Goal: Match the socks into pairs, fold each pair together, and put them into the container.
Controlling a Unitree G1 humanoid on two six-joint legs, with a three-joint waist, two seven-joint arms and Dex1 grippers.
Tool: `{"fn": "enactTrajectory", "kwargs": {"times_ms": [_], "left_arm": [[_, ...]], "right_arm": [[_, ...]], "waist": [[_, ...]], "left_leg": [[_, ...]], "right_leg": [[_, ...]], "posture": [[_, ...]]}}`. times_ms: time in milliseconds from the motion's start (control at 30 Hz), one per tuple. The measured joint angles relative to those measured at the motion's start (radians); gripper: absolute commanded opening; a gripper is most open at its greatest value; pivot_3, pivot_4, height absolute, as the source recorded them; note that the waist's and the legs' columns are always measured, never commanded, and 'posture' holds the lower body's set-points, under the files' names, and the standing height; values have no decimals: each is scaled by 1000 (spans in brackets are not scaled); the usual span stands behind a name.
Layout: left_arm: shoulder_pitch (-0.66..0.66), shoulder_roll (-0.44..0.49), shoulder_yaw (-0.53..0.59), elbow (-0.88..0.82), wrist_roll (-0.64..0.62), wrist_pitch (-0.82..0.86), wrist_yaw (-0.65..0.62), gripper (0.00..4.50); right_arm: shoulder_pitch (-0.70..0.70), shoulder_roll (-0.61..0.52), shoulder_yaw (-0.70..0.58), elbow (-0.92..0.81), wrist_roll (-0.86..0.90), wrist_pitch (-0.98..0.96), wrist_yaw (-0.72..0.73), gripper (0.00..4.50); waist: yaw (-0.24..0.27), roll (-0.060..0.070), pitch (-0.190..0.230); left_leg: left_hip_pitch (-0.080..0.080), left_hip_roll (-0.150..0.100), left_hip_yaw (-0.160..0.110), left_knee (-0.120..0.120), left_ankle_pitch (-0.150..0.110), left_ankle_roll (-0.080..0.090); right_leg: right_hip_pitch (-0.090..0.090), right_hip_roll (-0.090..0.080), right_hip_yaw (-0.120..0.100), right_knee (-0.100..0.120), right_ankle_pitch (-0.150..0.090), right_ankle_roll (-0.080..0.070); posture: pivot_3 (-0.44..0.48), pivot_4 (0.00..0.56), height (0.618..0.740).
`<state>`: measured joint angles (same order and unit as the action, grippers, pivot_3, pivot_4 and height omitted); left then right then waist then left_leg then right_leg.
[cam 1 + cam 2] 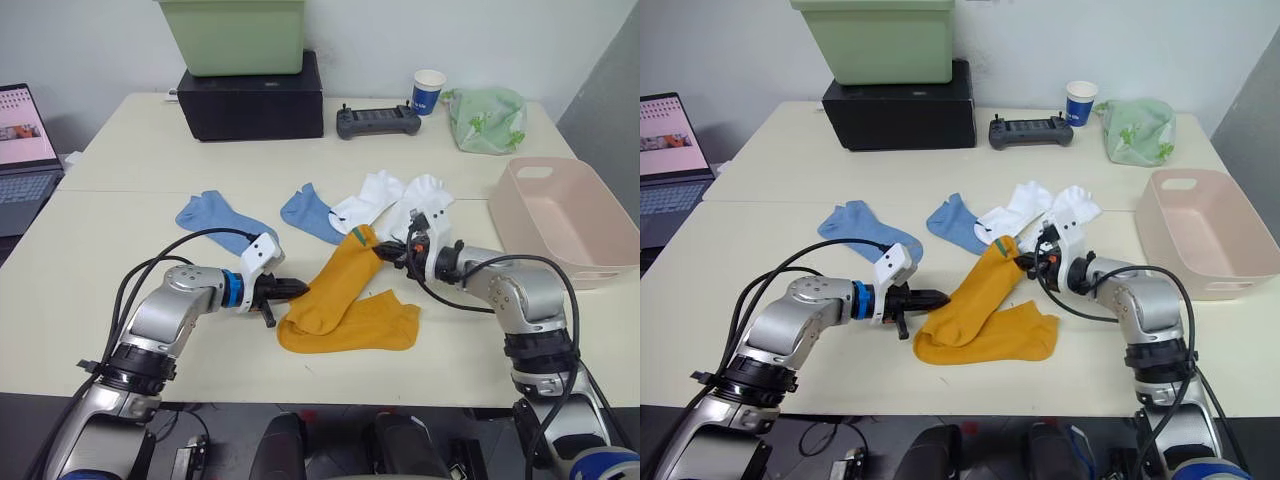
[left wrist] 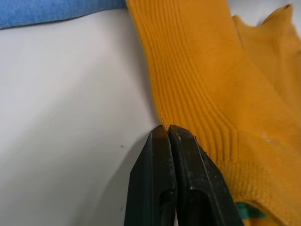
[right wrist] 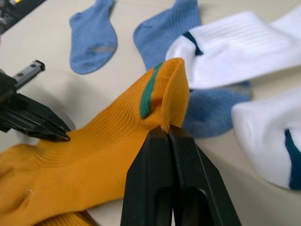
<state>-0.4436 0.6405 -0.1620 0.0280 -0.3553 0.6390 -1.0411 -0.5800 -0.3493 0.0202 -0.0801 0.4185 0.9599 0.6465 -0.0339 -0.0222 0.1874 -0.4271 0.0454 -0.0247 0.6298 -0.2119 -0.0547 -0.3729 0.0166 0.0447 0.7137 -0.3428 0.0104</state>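
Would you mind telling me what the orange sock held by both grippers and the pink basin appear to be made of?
The orange sock looks like a soft ribbed knit, probably cotton blend: fine parallel ribs show, and it drapes and creases. The pink basin looks like moulded plastic with a smooth, slightly matte finish: rounded corners, even walls and a cut handle slot.

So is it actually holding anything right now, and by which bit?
Yes: the upper orange sock. The right gripper pinches its toe end by the green tab; the left gripper pinches its side edge.
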Motion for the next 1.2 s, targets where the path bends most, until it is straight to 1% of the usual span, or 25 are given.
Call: {"fn": "enactTrajectory", "kwargs": {"times_ms": [100, 233, 267, 333, 367, 433, 567, 700, 733, 767, 833, 867, 900, 967, 1000, 1033, 1100, 1200], "left_arm": [[11, 1, 51, -93, -106, 103, -17, 43], [28, -8, 160, -303, -348, 325, 4, 43], [31, -26, 179, -347, -401, 366, 22, 43], [56, -115, 225, -401, -505, 443, 112, 43], [71, -157, 228, -418, -542, 472, 157, 43], [105, -218, 228, -432, -584, 506, 236, 43], [168, -287, 225, -451, -599, 514, 355, 43], [258, -287, 188, -462, -547, 457, 397, 43], [279, -281, 184, -463, -538, 441, 398, 429], [288, -274, 179, -464, -528, 431, 400, 556], [297, -263, 177, -472, -521, 409, 401, 1175], [304, -245, 178, -485, -522, 405, 400, 1511], [318, -206, 184, -506, -531, 406, 390, 1804], [348, -124, 224, -536, -548, 411, 367, 2533], [355, -103, 242, -541, -554, 412, 357, 2863], [366, -49, 261, -548, -581, 420, 327, 3198], [377, 45, 303, -553, -599, 421, 268, 3840], [367, 161, 364, -525, -587, 372, 172, 3840]], "right_arm": [[-17, -17, -1, -9, 15, 0, 9, 0], [-98, -36, -8, -26, 48, 12, 24, 0], [-120, -36, -7, -27, 55, 12, 25, 0], [-162, -24, 17, -23, 55, 15, 30, 0], [-181, -13, 39, -20, 54, 14, 33, 0], [-202, 4, 82, 7, 49, 7, 47, 0], [-218, 3, 164, 84, 15, -20, 82, 0], [-212, 10, 246, 117, -26, -78, 127, 0], [-204, 19, 256, 117, -30, -91, 140, 0], [-196, 26, 262, 117, -32, -98, 148, 0], [-184, 38, 270, 115, -32, -101, 160, 452], [-181, 48, 269, 112, -30, -100, 158, 702], [-176, 62, 257, 102, -21, -98, 153, 978], [-169, 65, 223, 74, 2, -91, 141, 1761], [-168, 61, 206, 64, 5, -86, 137, 2127], [-158, 47, 183, 31, 24, -65, 135, 2470], [-130, 0, 156, -38, 54, -26, 139, 2483], [-44, -124, 125, -155, 87, 30, 159, 2483]], "waist": [[0, 0, 0], [-4, 0, 0], [-3, 0, 0], [-3, 0, 0], [-3, 0, 0], [-4, 0, 0], [0, 0, 0], [-1, 0, 0], [-1, 0, 0], [1, 0, 0], [2, 0, 0], [1, 0, 0], [1, 0, 0], [-1, 0, 0], [0, 0, 0], [1, 0, 0], [5, 0, 0], [9, 0, 0]], "left_leg": [[-2, 0, 0, 1, 0, 0], [-2, 0, -1, 1, 0, 0], [-2, 0, -1, 1, 0, 0], [-1, 0, -2, 1, 0, 0], [-1, 1, -2, 2, 0, 0], [-1, 0, -2, 2, 0, 0], [-2, 0, -2, 3, 0, 0], [-1, 1, -2, 3, 0, 0], [-1, 1, -2, 3, 0, 0], [-1, 1, -2, 3, 0, 0], [-1, 0, -2, 3, 0, -1], [-1, 0, -2, 3, 0, -1], [-1, 0, -2, 3, 0, -1], [-1, 1, -3, 2, 0, -1], [-1, 1, -4, 2, 0, -1], [-1, 1, -4, 2, 1, -1], [-1, 0, -4, 1, 1, -1], [-2, -2, -3, 1, 1, -1]], "right_leg": [[-1, 0, 0, 0, 0, 0], [-1, 0, 0, 0, 0, 0], [0, 0, 0, 0, 0, 0], [0, 0, 0, 1, 0, 0], [0, 0, 0, 1, 0, 0], [0, 0, 0, 1, 0, 0], [0, 0, 0, 1, 0, 0], [0, 0, 1, 1, 0, 0], [0, 0, 1, 1, 0, 0], [0, 0, 1, 1, 0, 0], [0, 0, 1, 1, 0, 0], [0, 0, 1, 1, 0, 0], [0, 0, 1, 1, 0, 0], [-1, 0, 1, 1, 0, 0], [0, 0, 1, 1, 0, 0], [0, 0, 0, 1, 0, 0], [0, -1, 0, 0, 0, 0], [1, -2, 0, -2, 0, 0]], "posture": [[0, 150, 740], [0, 150, 740], [0, 150, 740], [0, 150, 740], [0, 150, 740], [0, 150, 740], [0, 150, 740], [0, 150, 740], [0, 150, 740], [0, 150, 740], [0, 150, 740], [0, 150, 740], [0, 150, 740], [0, 150, 740], [0, 150, 740], [0, 150, 740], [0, 150, 740], [0, 150, 740]]}}
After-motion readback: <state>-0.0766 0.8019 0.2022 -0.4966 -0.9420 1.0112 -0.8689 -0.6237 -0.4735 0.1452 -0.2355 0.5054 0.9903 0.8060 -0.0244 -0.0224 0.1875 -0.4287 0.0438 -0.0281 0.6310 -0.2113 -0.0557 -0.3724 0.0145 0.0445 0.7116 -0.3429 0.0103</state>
